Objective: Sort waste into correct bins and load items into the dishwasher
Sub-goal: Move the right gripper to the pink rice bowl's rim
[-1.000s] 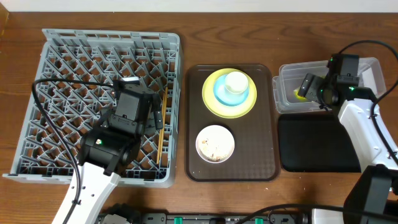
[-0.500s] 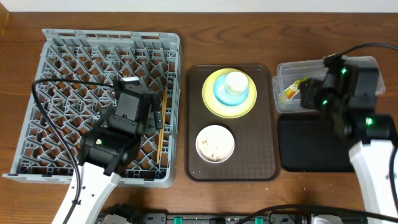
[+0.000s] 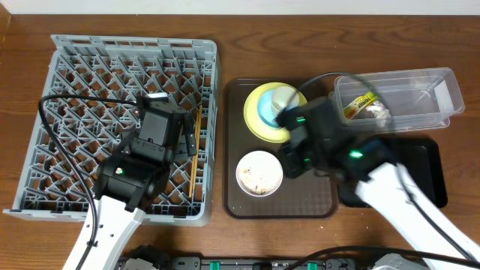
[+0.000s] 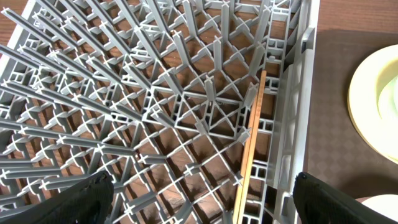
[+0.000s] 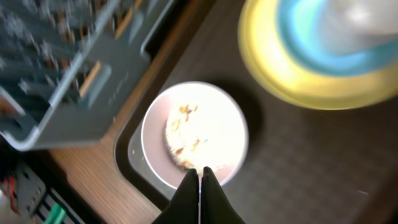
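Note:
The grey dishwasher rack (image 3: 90,90) fills the left, with the wooden chopsticks (image 3: 193,169) lying along its right wall. My left gripper (image 3: 166,127) hovers open over the rack (image 4: 155,93), and the chopsticks (image 4: 252,143) lie between its fingers (image 4: 329,199). On the brown tray, the yellow-green plate (image 3: 255,124) carries the light blue bowl (image 3: 266,109) and white cup (image 3: 285,97). My right gripper (image 5: 199,173) is shut and empty over the right rim of the white bowl (image 5: 199,130), which holds food scraps (image 5: 183,134). The wrapper (image 3: 360,103) and tissue (image 3: 380,112) lie in the clear tub (image 3: 420,94).
The brown serving tray (image 3: 315,191) sits between the rack and the bins. My right arm crosses the black tray (image 3: 431,176) and hides its left part. The right wrist view is blurred. Bare wooden table surrounds everything.
My right gripper left the wrapper in the clear tub, shut, and swung left to the white bowl on the brown tray. The left arm has not moved.

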Controlling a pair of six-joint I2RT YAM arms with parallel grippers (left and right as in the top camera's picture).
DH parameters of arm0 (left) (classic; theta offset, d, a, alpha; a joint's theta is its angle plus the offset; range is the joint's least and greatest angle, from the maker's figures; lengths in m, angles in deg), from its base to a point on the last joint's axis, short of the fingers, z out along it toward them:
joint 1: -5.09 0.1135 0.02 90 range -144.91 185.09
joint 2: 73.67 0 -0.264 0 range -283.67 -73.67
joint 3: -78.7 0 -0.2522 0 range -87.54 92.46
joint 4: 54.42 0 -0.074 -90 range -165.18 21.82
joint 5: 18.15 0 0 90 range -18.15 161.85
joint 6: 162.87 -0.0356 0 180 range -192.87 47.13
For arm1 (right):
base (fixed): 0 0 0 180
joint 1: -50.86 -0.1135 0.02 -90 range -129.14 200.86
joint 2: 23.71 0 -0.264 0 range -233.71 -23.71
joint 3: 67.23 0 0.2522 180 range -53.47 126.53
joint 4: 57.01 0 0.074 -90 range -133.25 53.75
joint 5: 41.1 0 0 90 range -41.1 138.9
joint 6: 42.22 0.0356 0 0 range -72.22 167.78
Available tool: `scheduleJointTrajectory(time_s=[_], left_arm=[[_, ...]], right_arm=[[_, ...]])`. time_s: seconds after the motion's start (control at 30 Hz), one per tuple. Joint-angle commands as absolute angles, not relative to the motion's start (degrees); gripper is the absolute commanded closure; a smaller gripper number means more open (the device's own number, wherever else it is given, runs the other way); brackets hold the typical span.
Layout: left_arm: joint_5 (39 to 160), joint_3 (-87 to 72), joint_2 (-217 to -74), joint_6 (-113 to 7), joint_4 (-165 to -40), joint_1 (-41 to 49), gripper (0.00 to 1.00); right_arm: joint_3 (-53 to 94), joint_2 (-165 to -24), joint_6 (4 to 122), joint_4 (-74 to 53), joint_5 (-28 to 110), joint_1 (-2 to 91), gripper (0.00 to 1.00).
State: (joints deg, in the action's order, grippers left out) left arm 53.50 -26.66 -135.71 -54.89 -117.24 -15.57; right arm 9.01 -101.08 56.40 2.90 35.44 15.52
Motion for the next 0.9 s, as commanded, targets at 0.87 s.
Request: scheduleJointTrajectory(time_s=[0.87], left_arm=[[52.7, -25.4, -135.8, -54.8, -117.2, -15.3, 0.07]], right_arm=[[8.2, -126.3, 67.7, 0.8, 62.0, 11.0, 0.99]])
